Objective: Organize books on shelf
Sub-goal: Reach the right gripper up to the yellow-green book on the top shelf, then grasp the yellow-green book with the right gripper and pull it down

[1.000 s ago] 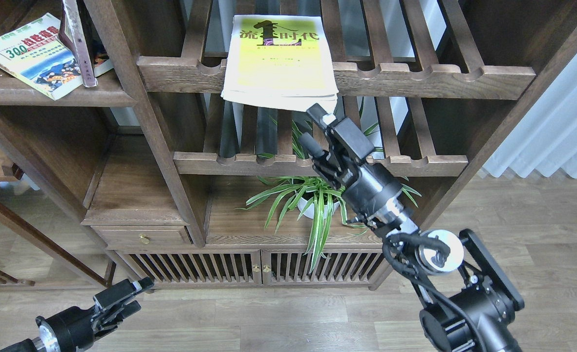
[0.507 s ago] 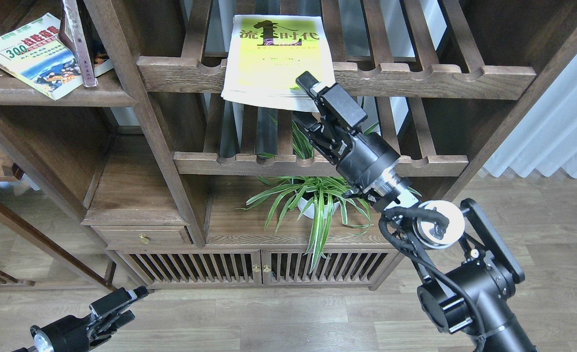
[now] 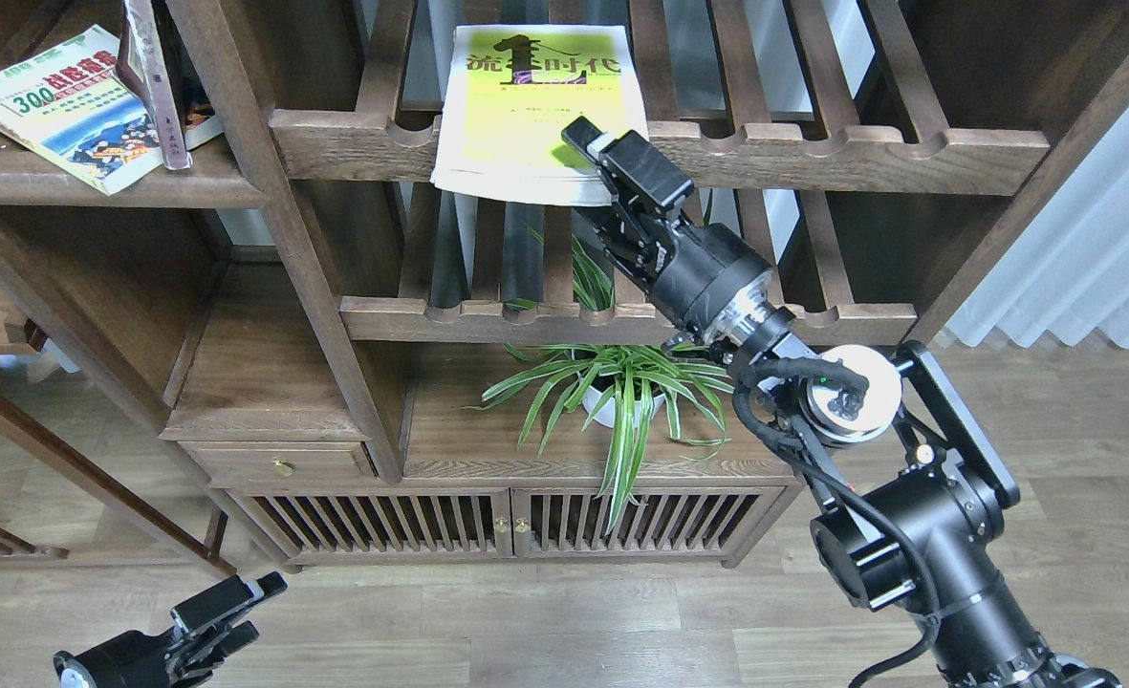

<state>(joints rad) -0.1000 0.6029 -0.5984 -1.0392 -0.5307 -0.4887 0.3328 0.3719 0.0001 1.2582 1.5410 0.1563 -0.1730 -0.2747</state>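
Gripping the one yellow book (image 3: 526, 105) by its front corner, the right gripper (image 3: 591, 177) clamps it. Two more books (image 3: 67, 105) sit on the shelf (image 3: 96, 183); left gripper's (image 3: 229, 612) open and empty.

The right gripper (image 3: 591, 172) reaches up to the lower right corner of the yellow-green book (image 3: 535, 105), which lies flat on the upper slatted rack (image 3: 813, 143) and overhangs its scalloped front rail; one finger (image 3: 585, 136) lies on the cover, the other is hidden beneath. On the solid shelf (image 3: 96, 182) at left, the "300" book (image 3: 62, 105) lies flat beside a leaning maroon book (image 3: 153, 86). The left gripper (image 3: 225, 612) hangs low over the floor, apart from everything. A potted spider plant (image 3: 621, 392) stands below.
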